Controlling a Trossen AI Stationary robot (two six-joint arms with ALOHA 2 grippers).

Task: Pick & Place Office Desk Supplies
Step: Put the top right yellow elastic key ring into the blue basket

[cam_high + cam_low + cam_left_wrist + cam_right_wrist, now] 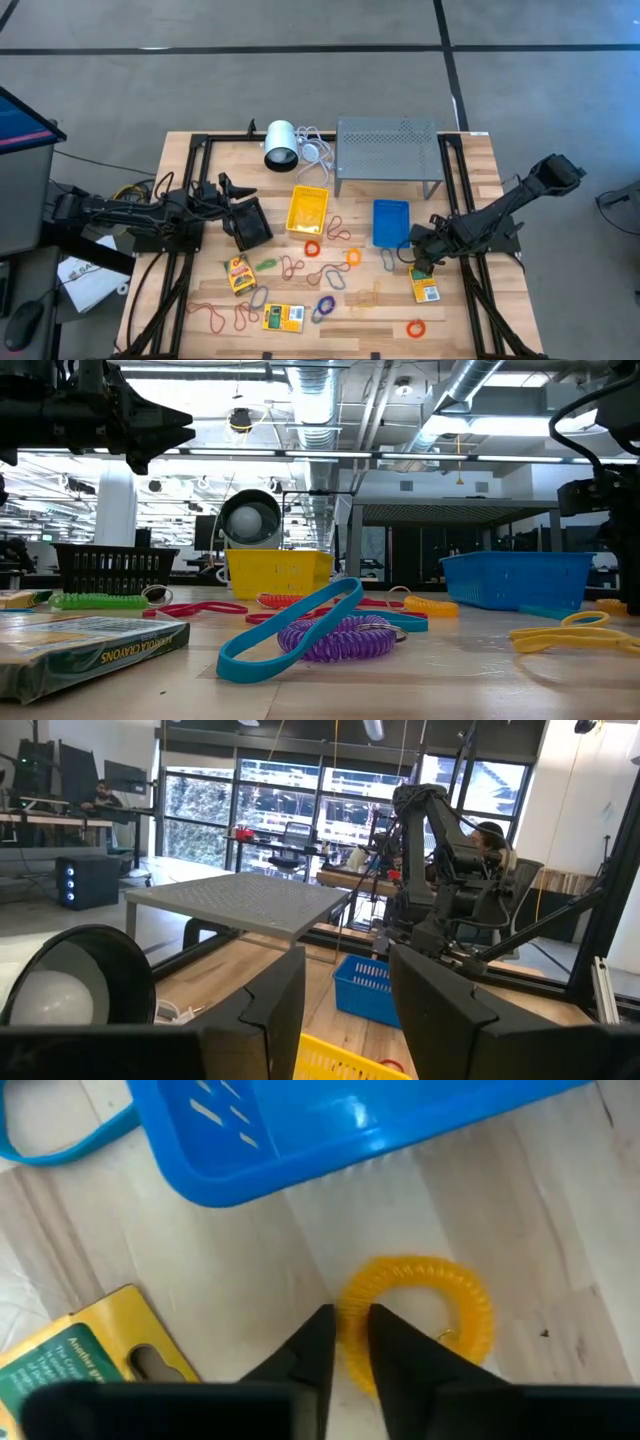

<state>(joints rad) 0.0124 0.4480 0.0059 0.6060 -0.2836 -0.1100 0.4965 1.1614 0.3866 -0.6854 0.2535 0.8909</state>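
While pinching yellow coil band [420,1315] rim, right gripper [346,1342] sits just beside blue bin [330,1130]; left gripper [345,1010] spread, far off.

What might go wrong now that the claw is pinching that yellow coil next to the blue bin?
The right gripper pinches only one thin side of the yellow coil, so it may slip free when lifted. The blue bin sits close by and might get nudged. A yellow-and-green packet lies beside the fingers and may be bumped too.
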